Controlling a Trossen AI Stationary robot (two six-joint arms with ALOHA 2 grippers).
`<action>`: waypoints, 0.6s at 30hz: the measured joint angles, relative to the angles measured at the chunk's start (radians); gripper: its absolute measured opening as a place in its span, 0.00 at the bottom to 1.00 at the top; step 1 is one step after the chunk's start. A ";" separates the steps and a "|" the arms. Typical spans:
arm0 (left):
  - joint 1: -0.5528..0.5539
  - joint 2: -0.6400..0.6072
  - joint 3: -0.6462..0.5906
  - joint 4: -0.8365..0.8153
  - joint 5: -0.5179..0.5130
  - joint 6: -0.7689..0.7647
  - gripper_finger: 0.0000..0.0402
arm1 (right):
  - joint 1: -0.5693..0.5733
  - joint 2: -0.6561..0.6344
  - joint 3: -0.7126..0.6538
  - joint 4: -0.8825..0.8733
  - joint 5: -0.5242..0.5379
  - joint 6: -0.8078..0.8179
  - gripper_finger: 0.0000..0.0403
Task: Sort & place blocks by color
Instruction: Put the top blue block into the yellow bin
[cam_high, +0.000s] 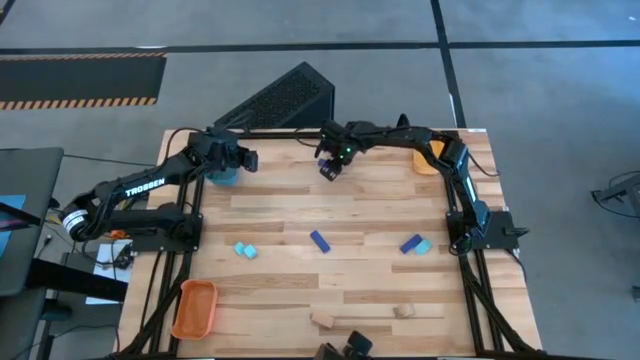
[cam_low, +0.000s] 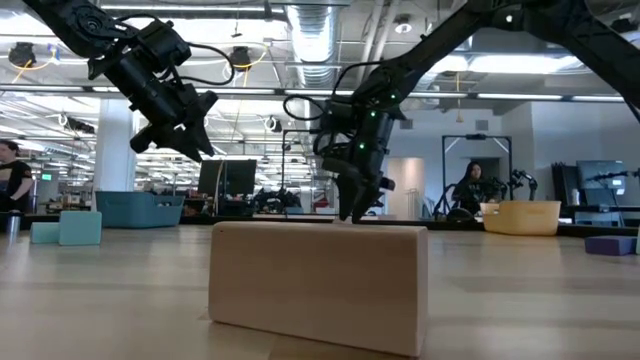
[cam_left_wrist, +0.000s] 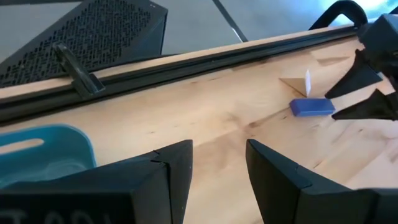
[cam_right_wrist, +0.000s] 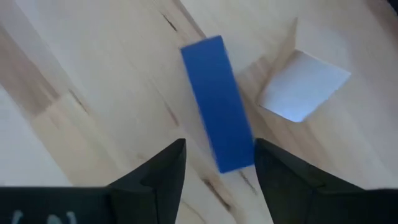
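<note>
Near the top middle of the high view, the right gripper (cam_high: 330, 166) is held above a blue block (cam_right_wrist: 217, 102), jaws apart and empty. For a good grab, the block should be centred between the jaws and squeezed across its narrow sides. At upper left, the left gripper (cam_high: 243, 160) waits, parted, by the teal tray (cam_high: 222, 178). Other blocks (cam_high: 245, 250) are scattered on the wooden worktop (cam_high: 290, 205). A big, bright room is seen behind.
</note>
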 joint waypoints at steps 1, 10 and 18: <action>0.000 0.000 0.000 0.000 0.000 -0.009 0.33 | 0.000 0.000 0.000 -0.004 0.000 -0.015 0.52; -0.027 0.000 0.000 0.000 -0.001 -0.034 0.33 | 0.027 -0.002 0.001 -0.107 -0.105 -0.070 0.44; -0.078 0.000 0.000 -0.002 -0.004 -0.037 0.33 | 0.145 -0.079 -0.060 -0.335 -0.143 -0.114 0.37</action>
